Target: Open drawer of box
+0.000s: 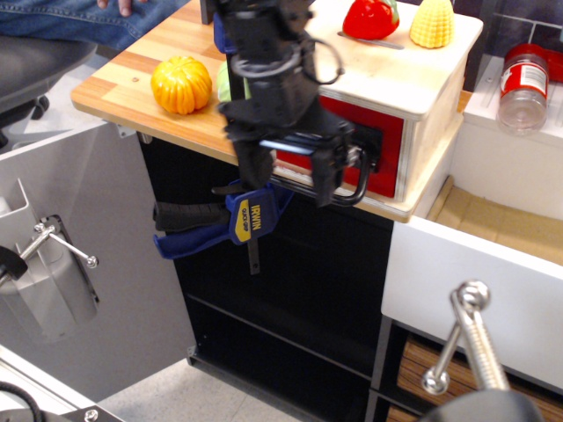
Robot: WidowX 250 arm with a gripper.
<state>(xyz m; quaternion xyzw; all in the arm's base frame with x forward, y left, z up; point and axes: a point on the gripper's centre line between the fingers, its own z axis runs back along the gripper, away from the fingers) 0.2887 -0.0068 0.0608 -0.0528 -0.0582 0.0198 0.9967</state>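
The box [400, 75] is pale wood with a white top and stands on the wooden counter [132, 83]. Its drawer [387, 123] has a red front and looks closed. The black loop handle [362, 180] sticks out toward me; only its right end and part of its front bar show. My black gripper [288, 180] hangs right in front of the drawer face, with its fingers spread apart, one at the left [249, 167] and one at the right [325, 185]. It covers most of the handle. I cannot tell whether the fingers touch the handle.
An orange pumpkin [182, 83] sits on the counter to the left. A blue clamp [237, 220] hangs under the counter edge. A red pepper [369, 18] and yellow corn [432, 22] sit on the box. A white drawer with a silver knob [471, 294] is pulled out at lower right, with a jar [525, 83] above it.
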